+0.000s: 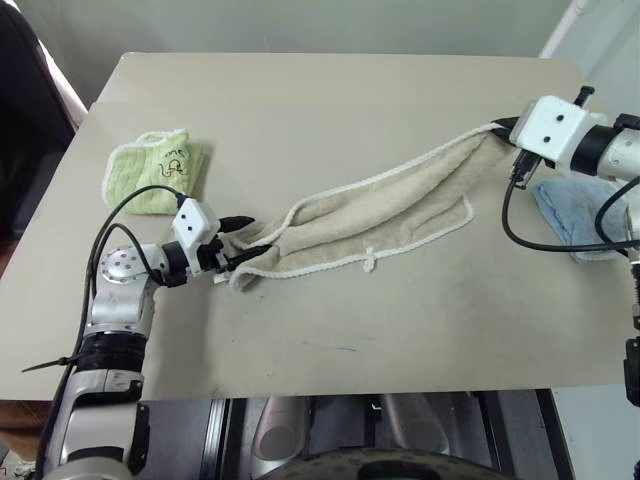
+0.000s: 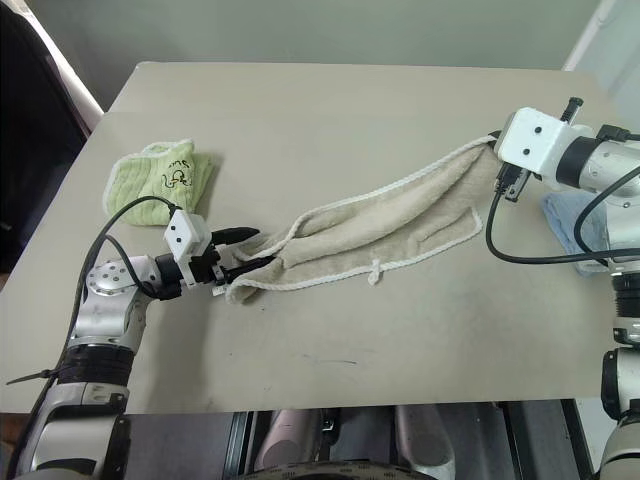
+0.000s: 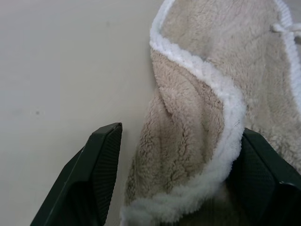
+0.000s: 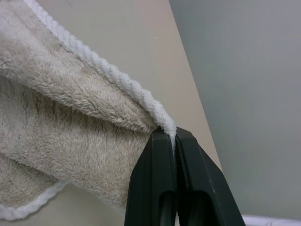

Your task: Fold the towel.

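Note:
The beige towel [image 1: 390, 205] with white corded edging stretches in a loose band across the table, from lower left up to the right. Its small white loop [image 1: 369, 262] hangs at the near edge. My left gripper [image 1: 240, 243] is open at the towel's left end, low over the table. In the left wrist view that bunched end [image 3: 188, 155] lies between the two spread fingers [image 3: 101, 165]. My right gripper [image 1: 500, 128] is shut on the towel's far right corner and holds it lifted off the table. The right wrist view shows the corded edge pinched at the fingertips [image 4: 162, 146].
A small light-green cloth [image 1: 155, 170] with a printed drawing lies at the left of the tan table [image 1: 330, 100]. A light-blue cloth [image 1: 575, 215] lies at the right edge, under my right arm. Black cables hang from both wrists.

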`<state>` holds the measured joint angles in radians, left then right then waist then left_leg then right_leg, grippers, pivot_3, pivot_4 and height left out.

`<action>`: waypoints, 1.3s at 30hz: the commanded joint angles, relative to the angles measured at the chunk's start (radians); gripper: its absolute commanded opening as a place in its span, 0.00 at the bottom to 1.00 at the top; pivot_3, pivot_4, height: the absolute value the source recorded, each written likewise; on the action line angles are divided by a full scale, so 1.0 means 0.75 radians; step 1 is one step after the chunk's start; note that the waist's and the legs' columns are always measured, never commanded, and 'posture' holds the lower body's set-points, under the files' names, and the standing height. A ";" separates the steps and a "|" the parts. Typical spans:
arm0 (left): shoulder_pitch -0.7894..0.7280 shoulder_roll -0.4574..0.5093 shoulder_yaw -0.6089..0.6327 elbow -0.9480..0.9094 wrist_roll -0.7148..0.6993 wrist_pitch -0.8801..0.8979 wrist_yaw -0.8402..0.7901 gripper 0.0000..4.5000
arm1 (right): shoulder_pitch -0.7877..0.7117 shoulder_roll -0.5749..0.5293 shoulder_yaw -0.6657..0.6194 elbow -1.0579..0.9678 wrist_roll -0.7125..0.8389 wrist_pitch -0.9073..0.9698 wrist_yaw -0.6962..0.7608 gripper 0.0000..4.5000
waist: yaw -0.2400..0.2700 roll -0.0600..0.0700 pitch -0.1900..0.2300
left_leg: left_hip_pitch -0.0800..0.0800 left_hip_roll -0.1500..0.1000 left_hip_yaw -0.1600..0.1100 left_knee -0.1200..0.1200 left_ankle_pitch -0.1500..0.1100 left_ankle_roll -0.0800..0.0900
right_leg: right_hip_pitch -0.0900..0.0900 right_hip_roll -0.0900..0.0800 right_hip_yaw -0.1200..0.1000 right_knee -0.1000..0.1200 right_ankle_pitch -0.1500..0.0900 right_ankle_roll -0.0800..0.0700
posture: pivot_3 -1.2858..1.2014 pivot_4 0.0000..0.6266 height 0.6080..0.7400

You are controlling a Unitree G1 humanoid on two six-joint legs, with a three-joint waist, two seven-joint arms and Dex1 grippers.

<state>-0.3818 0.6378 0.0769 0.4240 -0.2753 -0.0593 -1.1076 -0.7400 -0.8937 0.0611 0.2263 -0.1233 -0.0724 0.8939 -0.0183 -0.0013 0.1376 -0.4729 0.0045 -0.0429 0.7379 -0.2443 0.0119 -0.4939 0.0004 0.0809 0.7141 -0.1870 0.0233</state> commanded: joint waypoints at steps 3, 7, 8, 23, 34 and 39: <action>-0.073 -0.033 0.063 0.015 -0.059 -0.018 0.025 0.77 | -0.020 -0.028 -0.041 -0.040 0.004 -0.006 -0.018 0.00 | 0.003 0.000 0.000 | -0.001 0.000 0.000 0.000 0.000 0.000 | 0.000 0.000 0.000 0.000 0.000 0.000 | 0.52 0.24 0.68; -0.096 -0.051 0.086 0.027 -0.084 -0.040 0.018 0.77 | -0.022 -0.027 -0.038 -0.038 0.003 -0.007 -0.016 0.00 | 0.002 0.000 0.000 | -0.001 0.000 0.000 0.001 0.000 0.000 | 0.000 0.000 0.000 0.000 0.000 0.001 | 0.52 0.24 0.68; -0.100 -0.053 0.088 0.030 -0.086 -0.043 0.019 0.77 | -0.024 -0.027 -0.037 -0.036 0.002 -0.008 -0.016 0.00 | 0.002 0.000 0.000 | -0.001 0.000 0.000 0.001 0.000 0.000 | 0.000 0.000 0.000 0.000 0.000 0.001 | 0.52 0.24 0.68; -0.088 -0.042 0.036 0.078 -0.042 -0.077 -0.049 0.49 | -0.021 -0.032 -0.043 -0.037 0.000 -0.005 -0.023 0.00 | 0.002 0.000 0.000 | -0.001 0.000 0.000 0.001 0.000 0.001 | 0.000 0.000 0.000 0.000 0.001 0.001 | 0.52 0.24 0.68; -0.105 -0.063 0.069 0.054 -0.100 -0.010 -0.027 0.01 | -0.008 -0.039 -0.047 -0.043 0.001 -0.006 -0.031 0.00 | 0.002 0.000 0.000 | -0.001 0.000 0.000 0.001 0.000 0.001 | 0.000 0.000 0.000 0.000 0.001 0.002 | 0.52 0.24 0.68; -0.118 -0.065 0.072 0.052 -0.115 0.006 -0.033 0.01 | -0.007 -0.037 -0.043 -0.041 0.000 -0.009 -0.039 0.00 | 0.002 0.000 0.000 | -0.001 0.000 0.000 0.001 0.000 0.001 | 0.000 0.000 0.000 0.000 0.001 0.002 | 0.52 0.24 0.68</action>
<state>-0.4489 0.5887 0.1059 0.4889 -0.3385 -0.0616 -1.1286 -0.7377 -0.9041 0.0612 0.2260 -0.1233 -0.0725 0.8802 -0.0166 -0.0013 0.1376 -0.4737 0.0045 -0.0428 0.7390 -0.2440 0.0124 -0.4940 0.0004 0.0807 0.7141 -0.1864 0.0246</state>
